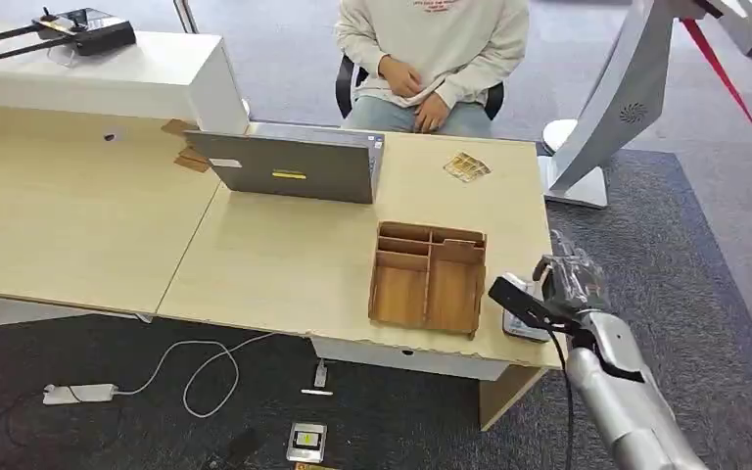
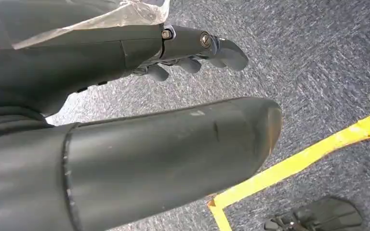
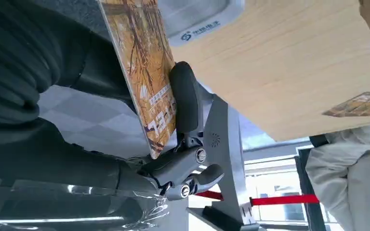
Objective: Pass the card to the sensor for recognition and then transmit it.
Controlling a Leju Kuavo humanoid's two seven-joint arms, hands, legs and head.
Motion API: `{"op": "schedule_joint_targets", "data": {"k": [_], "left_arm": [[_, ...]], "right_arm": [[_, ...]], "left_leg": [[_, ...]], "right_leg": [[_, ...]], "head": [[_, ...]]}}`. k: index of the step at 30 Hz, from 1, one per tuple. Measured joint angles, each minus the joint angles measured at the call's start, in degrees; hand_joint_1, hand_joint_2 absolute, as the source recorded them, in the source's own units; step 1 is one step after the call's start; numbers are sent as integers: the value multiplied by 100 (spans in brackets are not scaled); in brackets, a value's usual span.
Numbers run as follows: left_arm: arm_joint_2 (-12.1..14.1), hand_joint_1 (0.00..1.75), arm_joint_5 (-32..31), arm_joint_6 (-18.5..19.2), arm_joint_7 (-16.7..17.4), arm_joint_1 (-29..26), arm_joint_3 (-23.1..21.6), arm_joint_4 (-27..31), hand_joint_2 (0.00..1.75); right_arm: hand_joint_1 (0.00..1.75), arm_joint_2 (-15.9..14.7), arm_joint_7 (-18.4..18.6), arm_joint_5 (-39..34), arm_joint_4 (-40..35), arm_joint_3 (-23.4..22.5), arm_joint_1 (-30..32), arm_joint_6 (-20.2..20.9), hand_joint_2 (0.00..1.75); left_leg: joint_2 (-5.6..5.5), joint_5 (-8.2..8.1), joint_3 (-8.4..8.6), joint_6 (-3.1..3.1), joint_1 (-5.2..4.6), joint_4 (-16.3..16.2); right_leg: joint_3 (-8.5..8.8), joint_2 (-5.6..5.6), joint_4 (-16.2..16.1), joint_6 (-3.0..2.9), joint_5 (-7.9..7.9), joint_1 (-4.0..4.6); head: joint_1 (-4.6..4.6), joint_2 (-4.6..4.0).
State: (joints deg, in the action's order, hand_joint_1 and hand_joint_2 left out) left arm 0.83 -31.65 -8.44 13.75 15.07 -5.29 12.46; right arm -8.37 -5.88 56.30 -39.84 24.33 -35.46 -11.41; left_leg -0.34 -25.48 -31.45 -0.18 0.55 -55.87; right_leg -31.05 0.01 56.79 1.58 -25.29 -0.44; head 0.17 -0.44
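My right hand [image 1: 568, 282] hovers at the table's front right corner, just above a flat grey-white sensor [image 1: 521, 326]. In the right wrist view this hand [image 3: 183, 144] pinches a card [image 3: 142, 67] printed with yellow trees between its thumb and a dark finger [image 3: 185, 98]. The card stands on edge close to the sensor [image 3: 197, 19]; I cannot tell whether they touch. My left hand [image 2: 192, 48] hangs over grey carpet with nothing in it, its fingers loosely apart.
A wooden organiser [image 1: 428, 277] stands just left of the sensor. A few spare cards [image 1: 466, 166] lie at the table's far right. A grey laptop [image 1: 294, 164] sits further back. A person [image 1: 431, 49] sits behind the table. A white kiosk stand [image 1: 607, 108] rises at right.
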Motion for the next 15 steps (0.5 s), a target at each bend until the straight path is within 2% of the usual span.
{"op": "schedule_joint_targets", "data": {"k": [15], "left_arm": [[4,0,17,4,55,2,0,0,0]], "right_arm": [[175,-59,63,-55,625,9,-37,61,175]], "left_leg": [[2,0,3,0,1,0]], "right_leg": [[0,0,0,0,0,0]], "head": [[-2,0]]}}
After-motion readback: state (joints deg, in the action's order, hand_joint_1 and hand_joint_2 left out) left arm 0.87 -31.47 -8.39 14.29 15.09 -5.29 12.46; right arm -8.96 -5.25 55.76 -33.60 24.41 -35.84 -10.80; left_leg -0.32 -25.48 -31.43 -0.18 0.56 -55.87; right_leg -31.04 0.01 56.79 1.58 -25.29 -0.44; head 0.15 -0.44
